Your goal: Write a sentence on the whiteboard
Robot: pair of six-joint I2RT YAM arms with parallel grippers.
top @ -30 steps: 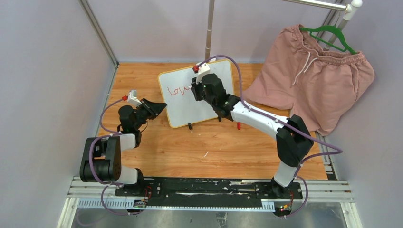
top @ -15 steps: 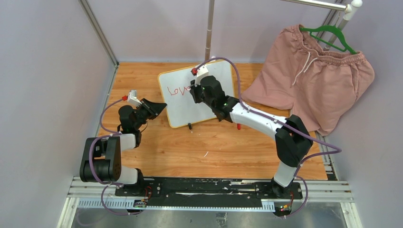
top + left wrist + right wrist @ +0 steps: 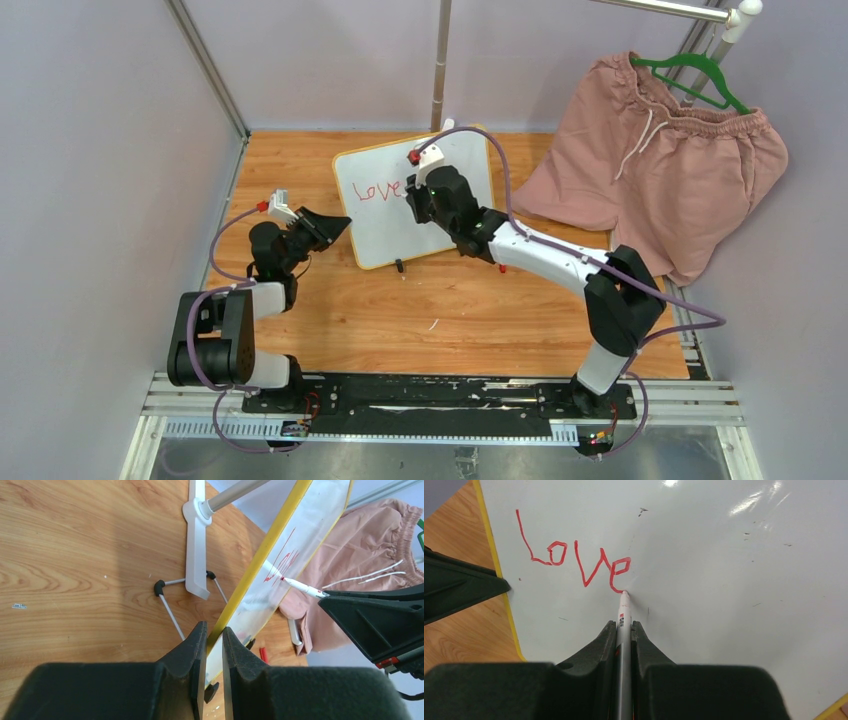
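The whiteboard (image 3: 385,225), white with a thin yellow frame, stands propped at the back middle of the wooden table. My left gripper (image 3: 340,226) is shut on the whiteboard's left edge (image 3: 250,580), the yellow frame pinched between the jaws (image 3: 214,630). My right gripper (image 3: 624,625) is shut on a white marker (image 3: 623,617), whose red tip touches the board at the foot of the last letter. The sentence (image 3: 574,560) reads "Love" in red (image 3: 377,190). In the left wrist view the marker (image 3: 300,586) meets the board face.
Pink shorts (image 3: 660,160) hang on a green hanger (image 3: 695,70) at the right. A white pole with a flat base (image 3: 196,545) stands behind the board. A small red cap (image 3: 502,266) lies near the board's black foot (image 3: 400,267). Grey walls close three sides.
The right gripper has carried the marker rightward along the board, and the writing has grown from "Lov" to "Love". The left arm has stayed still on the board's edge.
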